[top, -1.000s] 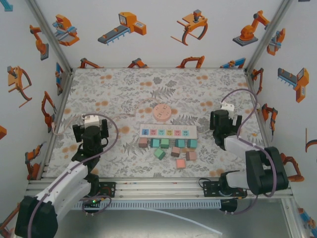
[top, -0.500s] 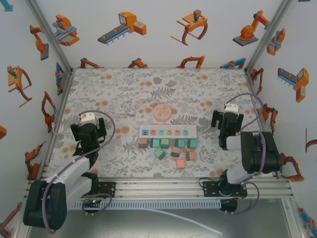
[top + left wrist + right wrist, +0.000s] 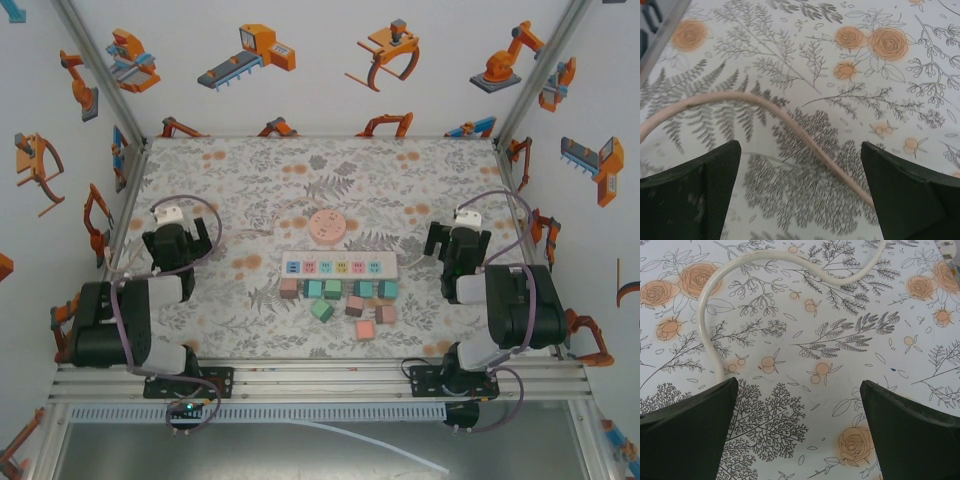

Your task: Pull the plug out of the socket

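Two black pincers, the left gripper (image 3: 178, 238) and the right gripper (image 3: 457, 240), are seen spread and empty at the frame's sides, well apart from the white rectangular power strip (image 3: 338, 266) at centre, where a teal cube plug (image 3: 313, 289) along its lower edge would best be pinched squarely and drawn straight off.

The top camera looks down from above the near edge over the whole floral tabletop (image 3: 400, 170), while each wrist camera faces down close onto that tabletop's left and right sides.
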{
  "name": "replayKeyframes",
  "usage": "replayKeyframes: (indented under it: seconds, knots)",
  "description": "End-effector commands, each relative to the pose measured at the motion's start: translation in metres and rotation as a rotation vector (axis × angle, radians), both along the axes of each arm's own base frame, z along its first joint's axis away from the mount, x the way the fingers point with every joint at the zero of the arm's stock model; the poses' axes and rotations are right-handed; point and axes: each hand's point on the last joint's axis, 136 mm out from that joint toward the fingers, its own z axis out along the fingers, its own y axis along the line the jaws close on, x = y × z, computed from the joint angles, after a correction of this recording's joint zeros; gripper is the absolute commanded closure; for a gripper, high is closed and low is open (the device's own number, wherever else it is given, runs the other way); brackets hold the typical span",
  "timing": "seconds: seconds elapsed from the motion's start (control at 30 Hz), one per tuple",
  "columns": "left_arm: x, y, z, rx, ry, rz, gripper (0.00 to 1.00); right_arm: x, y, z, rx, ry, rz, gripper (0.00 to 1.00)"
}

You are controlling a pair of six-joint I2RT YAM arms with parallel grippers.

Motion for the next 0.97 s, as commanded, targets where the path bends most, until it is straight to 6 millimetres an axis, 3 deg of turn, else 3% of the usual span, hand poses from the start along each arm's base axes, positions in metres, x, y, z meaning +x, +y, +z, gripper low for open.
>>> replayKeyframes:
  seconds: [0.0, 0.17, 0.93]
  knots:
    - [0.017, -0.016, 0.008, -0.031, -0.043, -0.093, 0.03, 0.011, -0.003, 0.019, 0.014, -0.075, -0.017, 0.01]
    - [0.017, -0.025, 0.001, -0.019, -0.036, -0.139, 0.03, 0.011, -0.003, 0.019, 0.013, -0.075, -0.017, 0.01]
    - [0.017, -0.025, 0.003, -0.014, -0.05, -0.139, 0.03, 0.011, -0.001, 0.019, 0.014, -0.073, -0.01, 0.01]
